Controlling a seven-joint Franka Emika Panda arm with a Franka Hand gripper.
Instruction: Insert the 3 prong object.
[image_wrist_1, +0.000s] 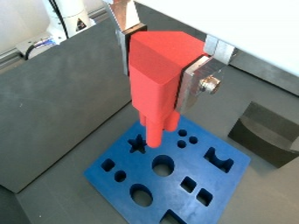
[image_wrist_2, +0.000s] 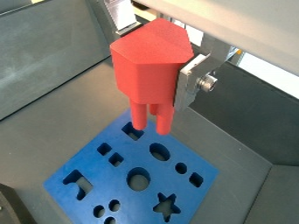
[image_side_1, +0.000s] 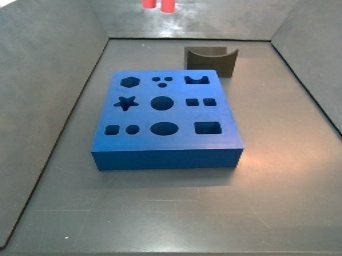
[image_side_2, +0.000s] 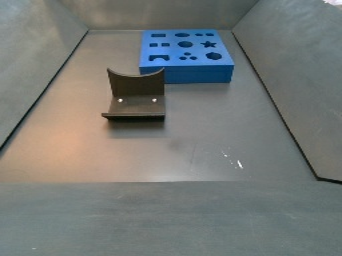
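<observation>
Above the blue block (image_wrist_2: 128, 179), the hand (image_wrist_2: 176, 70) grips the 3 prong object (image_wrist_2: 149, 70).

Red-pink 3 prong object (image_wrist_2: 149, 74) upright, prongs down, above blue block (image_wrist_2: 135, 179), between gripper (image_wrist_2: 176, 72) fingers.

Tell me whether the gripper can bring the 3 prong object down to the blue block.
Probably yes: the gripper, shut on the 3 prong object, hangs above the blue block, and nothing shows between prongs and holes.

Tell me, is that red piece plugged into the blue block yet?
Not yet. In both wrist views the gripper holds the 3 prong object upright, its prongs above the blue block.
</observation>
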